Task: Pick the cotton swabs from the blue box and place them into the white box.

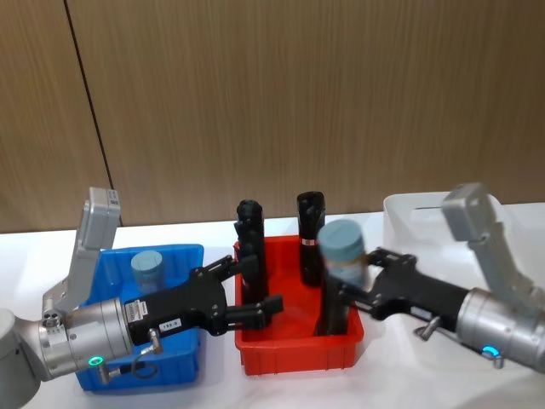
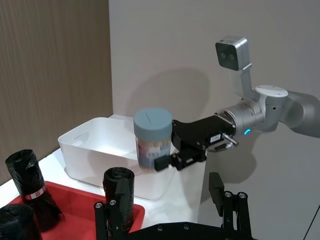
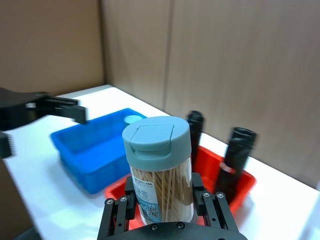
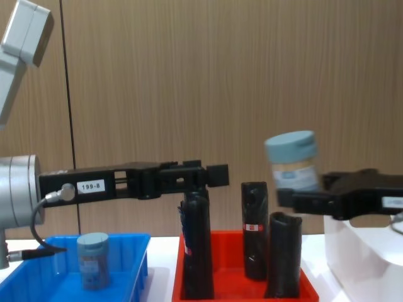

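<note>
1. Count: there are two cotton swab jars, the lifted jar (image 1: 342, 247) and the resting jar (image 1: 147, 269). The chest view shows three black rolls (image 4: 255, 229). There is also one blue box (image 1: 166, 371), one red tray (image 1: 298, 354), one white box (image 1: 404, 223) and two grippers, all on or over a white table (image 1: 392, 375)
2. The right gripper (image 1: 353, 277) has its fingers closed on the lower half of the lifted jar. It holds the jar upright in the air above the right side of the red tray, short of the white box
3. The left gripper (image 1: 258, 283) has its fingers spread wide with nothing between them. It hovers where the blue box meets the left edge of the red tray, pointing across the tray
4. What each view adds:
   - The right wrist view shows the lifted jar close up, with a flip-top pale lid, a clear wall packed with stick-like swabs and a printed label
   - The chest view shows height. The lifted jar's lid is higher than the tops of the rolls, and the left gripper is level with the top of the leftmost roll
   - The left wrist view looks into the open top of the white box and shows the oval handle cut-out in its side, with the lifted jar just in front of it
   - The head view gives the order on the table: blue box on the left, red tray in the middle, white box on the right
5. Containers: the blue box holds the resting jar, which stands upright towards its far side. The red tray holds the black rolls, all standing on end. The white box is taller than the other two
</note>
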Controlling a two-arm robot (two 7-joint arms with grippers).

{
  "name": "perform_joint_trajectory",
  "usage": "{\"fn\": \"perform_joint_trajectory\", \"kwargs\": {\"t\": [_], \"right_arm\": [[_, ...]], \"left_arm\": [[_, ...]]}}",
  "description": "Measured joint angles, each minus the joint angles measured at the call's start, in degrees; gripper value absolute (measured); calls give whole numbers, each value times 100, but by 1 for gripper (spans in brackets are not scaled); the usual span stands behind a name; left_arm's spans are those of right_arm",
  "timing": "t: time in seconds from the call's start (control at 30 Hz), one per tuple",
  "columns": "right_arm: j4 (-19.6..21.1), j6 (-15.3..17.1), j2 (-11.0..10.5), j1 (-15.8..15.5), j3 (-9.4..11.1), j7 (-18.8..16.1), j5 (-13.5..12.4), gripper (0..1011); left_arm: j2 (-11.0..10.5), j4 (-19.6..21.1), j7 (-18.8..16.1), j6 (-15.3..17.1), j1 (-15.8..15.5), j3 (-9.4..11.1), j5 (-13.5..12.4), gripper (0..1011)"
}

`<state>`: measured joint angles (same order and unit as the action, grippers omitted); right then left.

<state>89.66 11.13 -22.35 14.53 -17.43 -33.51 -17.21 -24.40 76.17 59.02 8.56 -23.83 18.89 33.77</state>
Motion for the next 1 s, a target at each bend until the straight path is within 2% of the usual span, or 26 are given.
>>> {"fn": "perform_joint_trajectory", "kwargs": {"t": [0.17,0.4,0.7,1.0], "right_arm": [[-91,-46,-189,-32,194,290,-156,642],[-313,-63,-321,24,369,590,-232,642],[-740,-57,-352,228,472,843,-198,642],[-1404,-20,-287,552,506,980,-85,642]], "left_arm": [[0,0,0,0,0,0,0,1004],[0,0,0,0,0,0,0,1004],[0,0,0,0,0,0,0,1004],[0,0,0,0,0,0,0,1004]]}}
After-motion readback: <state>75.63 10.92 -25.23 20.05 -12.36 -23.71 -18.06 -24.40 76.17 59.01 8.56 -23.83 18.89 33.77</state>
